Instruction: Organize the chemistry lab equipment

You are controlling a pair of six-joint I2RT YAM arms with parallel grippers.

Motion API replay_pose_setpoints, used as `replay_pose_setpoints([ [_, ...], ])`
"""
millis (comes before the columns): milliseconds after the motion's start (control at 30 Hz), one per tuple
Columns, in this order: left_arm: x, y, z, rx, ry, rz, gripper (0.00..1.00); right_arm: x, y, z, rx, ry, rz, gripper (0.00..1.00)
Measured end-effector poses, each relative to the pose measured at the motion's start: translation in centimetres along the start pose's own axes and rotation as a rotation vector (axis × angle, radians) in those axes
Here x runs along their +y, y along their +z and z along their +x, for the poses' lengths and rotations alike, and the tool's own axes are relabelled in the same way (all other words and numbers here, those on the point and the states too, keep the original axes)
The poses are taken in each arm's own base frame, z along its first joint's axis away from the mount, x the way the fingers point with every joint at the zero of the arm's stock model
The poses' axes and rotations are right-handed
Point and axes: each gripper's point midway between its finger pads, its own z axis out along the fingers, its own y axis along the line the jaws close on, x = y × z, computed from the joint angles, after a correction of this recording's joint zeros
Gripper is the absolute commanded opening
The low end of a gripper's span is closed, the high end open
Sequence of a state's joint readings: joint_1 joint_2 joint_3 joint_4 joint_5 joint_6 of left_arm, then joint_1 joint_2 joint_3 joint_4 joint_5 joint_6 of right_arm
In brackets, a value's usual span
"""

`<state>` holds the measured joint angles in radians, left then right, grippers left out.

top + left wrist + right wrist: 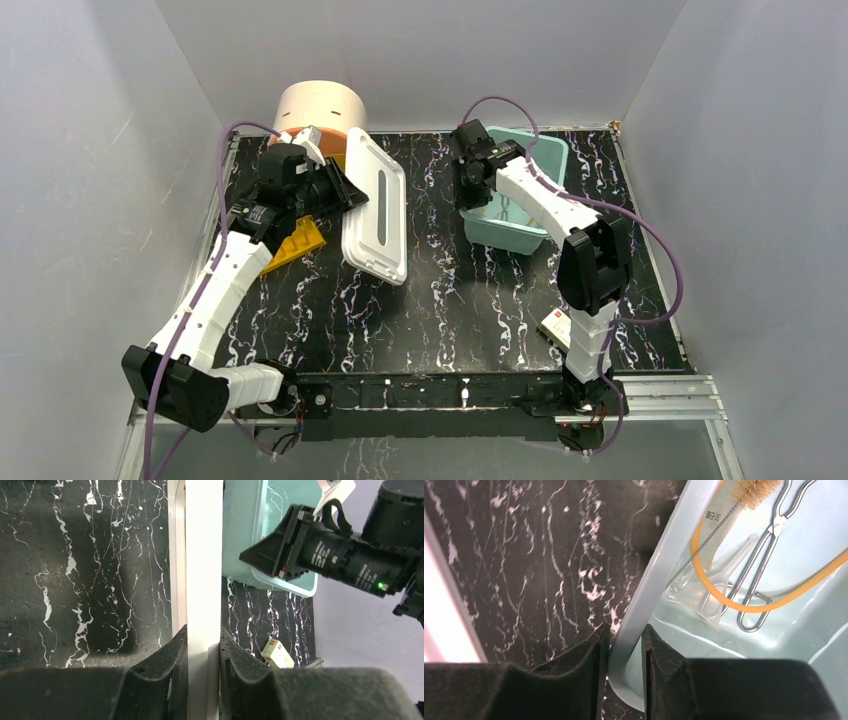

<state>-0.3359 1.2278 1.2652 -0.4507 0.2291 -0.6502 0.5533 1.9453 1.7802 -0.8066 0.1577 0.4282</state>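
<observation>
My left gripper [204, 640] is shut on the edge of a white lid [202, 555], which it holds tilted over the left half of the table [375, 205]. My right gripper [625, 635] has its fingers on either side of the rim of the teal bin [664, 565], part open at the bin's near left corner [470, 195]. Inside the bin lie an amber rubber hose [769, 605], a wire metal clamp [769, 540], a bristle brush [754, 487] and a clear packet [711, 605]. An orange-yellow rack [297, 243] lies under the left arm.
A round beige tub [318, 105] stands at the back left behind the left gripper. A small white box with red marks [556, 325] lies near the right arm's base. Grey walls close in the black marbled table [450, 300] on three sides.
</observation>
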Motion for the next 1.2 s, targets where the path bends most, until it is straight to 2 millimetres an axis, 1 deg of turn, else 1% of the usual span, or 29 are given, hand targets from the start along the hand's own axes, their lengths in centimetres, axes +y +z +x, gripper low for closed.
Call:
replay_pose_setpoints([
  [133,0.4,0.1,-0.3,-0.016,0.003,-0.021,0.0,1.7,-1.0,1.9,0.033,-0.05,-0.073,0.34],
  [267,0.5,0.0,-1.1,-0.039,0.003,-0.036,0.0,3.2,-2.4,4.2,0.055,-0.092,-0.17,0.36],
  [333,0.4,-0.1,-1.5,-0.05,0.004,-0.037,0.0,3.7,-3.2,5.2,0.066,-0.099,-0.22,0.39],
  [400,0.1,-0.3,-1.9,-0.062,0.006,-0.033,0.0,4.4,-4.2,6.1,0.078,-0.099,-0.277,0.49],
  [467,-0.2,-0.5,-2.3,-0.072,0.008,-0.026,0.0,4.8,-4.6,6.0,0.069,-0.098,-0.291,0.54],
  [533,-0.6,-0.6,-2.9,-0.085,0.009,-0.019,0.0,4.9,-5.0,5.5,0.051,-0.09,-0.295,0.56],
  [633,-1.5,-0.9,-3.8,-0.102,0.008,0.005,0.0,4.9,-5.8,3.5,0.002,-0.062,-0.287,0.57],
  [733,-2.6,-1.1,-4.5,-0.119,-0.001,0.041,0.0,4.5,-7.2,0.5,-0.074,-0.028,-0.282,0.58],
  [767,-3.0,-1.2,-4.8,-0.127,-0.006,0.058,0.0,4.1,-7.7,-0.7,-0.107,-0.01,-0.278,0.58],
  [833,-4.1,-1.4,-5.3,-0.138,-0.019,0.101,0.0,3.0,-8.7,-2.6,-0.163,0.023,-0.261,0.58],
  [933,-5.6,-1.4,-5.8,-0.145,-0.045,0.173,0.0,0.3,-10.3,-4.9,-0.235,0.082,-0.222,0.58],
  [1000,-6.8,-1.1,-6.3,-0.146,-0.074,0.227,0.0,-1.9,-11.3,-6.2,-0.276,0.129,-0.189,0.58],
  [1100,-8.3,0.0,-6.7,-0.133,-0.132,0.307,0.0,-4.9,-12.1,-7.4,-0.309,0.199,-0.146,0.58],
  [1200,-9.6,2.2,-6.6,-0.111,-0.202,0.37,0.0,-7.6,-12.2,-7.7,-0.307,0.264,-0.103,0.58],
])
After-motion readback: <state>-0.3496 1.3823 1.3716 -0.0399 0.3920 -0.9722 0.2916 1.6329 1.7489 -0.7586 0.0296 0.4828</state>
